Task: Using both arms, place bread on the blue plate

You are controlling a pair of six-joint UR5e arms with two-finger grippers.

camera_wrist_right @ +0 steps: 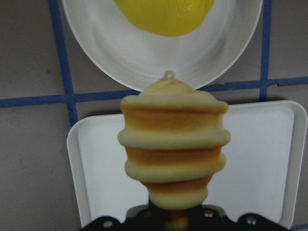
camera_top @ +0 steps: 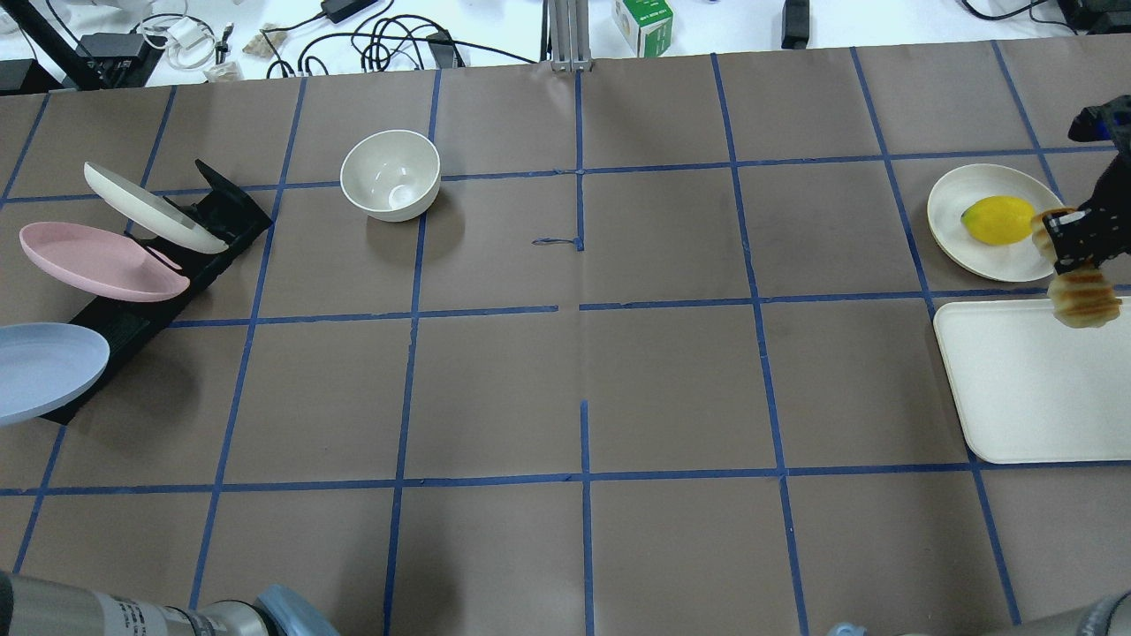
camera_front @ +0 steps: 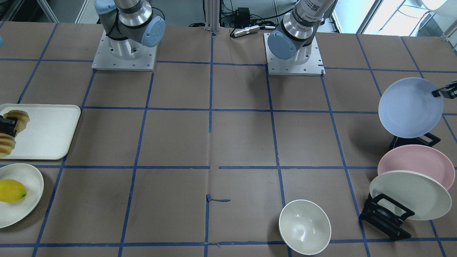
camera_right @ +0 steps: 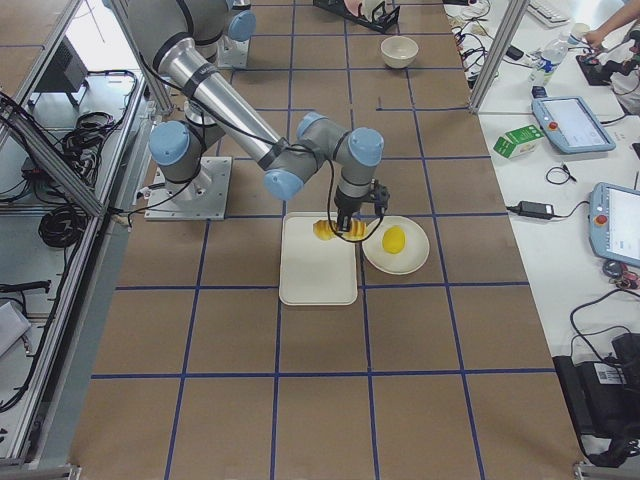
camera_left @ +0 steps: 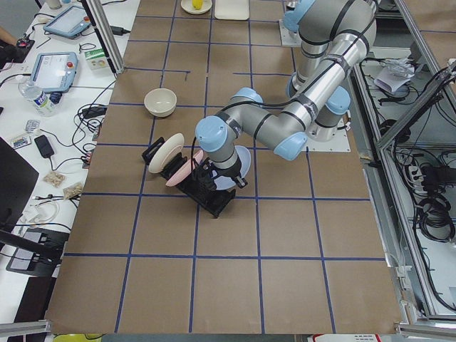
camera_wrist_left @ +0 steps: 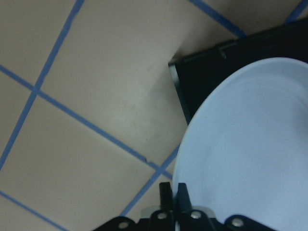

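The bread point(camera_front: 18, 117) is an orange and pale yellow ridged loaf. My right gripper point(camera_front: 9, 126) is shut on its middle and holds it above the near edge of the cream tray; it also shows in the overhead view point(camera_top: 1082, 296) and the right wrist view point(camera_wrist_right: 173, 154). The blue plate point(camera_front: 407, 107) is tilted over the end of the black rack point(camera_front: 414, 140). My left gripper point(camera_front: 437, 93) is shut on its rim, as the left wrist view point(camera_wrist_left: 172, 190) shows. The plate fills the right of that view point(camera_wrist_left: 250, 154).
A cream tray point(camera_front: 46, 132) lies under the bread. Beside it a lemon point(camera_front: 12, 191) sits on a cream plate point(camera_front: 25, 210). A pink plate point(camera_front: 416, 164) and a cream-white plate point(camera_front: 410, 194) stand in the rack. A white bowl point(camera_front: 304, 226) stands on the table.
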